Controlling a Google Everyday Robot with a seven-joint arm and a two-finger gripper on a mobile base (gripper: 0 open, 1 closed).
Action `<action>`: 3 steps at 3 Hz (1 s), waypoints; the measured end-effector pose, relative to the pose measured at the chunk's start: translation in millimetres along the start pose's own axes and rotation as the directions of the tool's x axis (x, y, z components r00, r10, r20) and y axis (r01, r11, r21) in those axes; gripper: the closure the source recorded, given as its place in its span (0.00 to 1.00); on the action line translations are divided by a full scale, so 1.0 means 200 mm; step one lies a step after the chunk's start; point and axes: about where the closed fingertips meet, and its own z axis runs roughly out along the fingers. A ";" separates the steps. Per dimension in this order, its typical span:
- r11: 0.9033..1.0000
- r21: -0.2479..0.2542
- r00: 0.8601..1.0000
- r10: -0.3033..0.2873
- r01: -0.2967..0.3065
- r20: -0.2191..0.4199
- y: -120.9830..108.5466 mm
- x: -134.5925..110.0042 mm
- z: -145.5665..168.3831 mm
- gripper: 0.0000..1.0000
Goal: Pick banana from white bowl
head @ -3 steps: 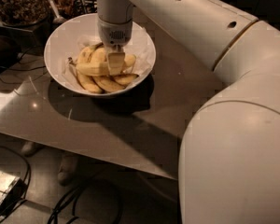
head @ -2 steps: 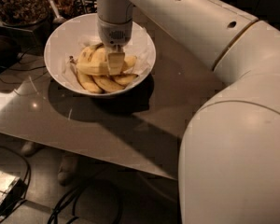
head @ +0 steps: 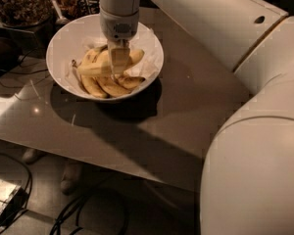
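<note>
The white bowl stands at the far left of the grey table, lined with crumpled white paper. Several yellow bananas lie in it. The banana, long and pale yellow, lies crosswise on top of a joined bunch. My gripper reaches straight down from the arm into the middle of the bowl, right at the banana's right part, and hides that part of it.
A dark container of brown bits stands behind the bowl at the top left. The table's front edge runs diagonally. Cables and a small box lie on the floor below. My arm fills the right side.
</note>
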 end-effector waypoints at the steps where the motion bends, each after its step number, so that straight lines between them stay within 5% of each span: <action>1: 1.000 0.019 1.000 -0.014 0.014 0.021 0.02 -0.02 -0.10 1.00; 3: 0.996 0.077 0.987 -0.049 0.037 0.156 0.11 -0.03 -0.27 1.00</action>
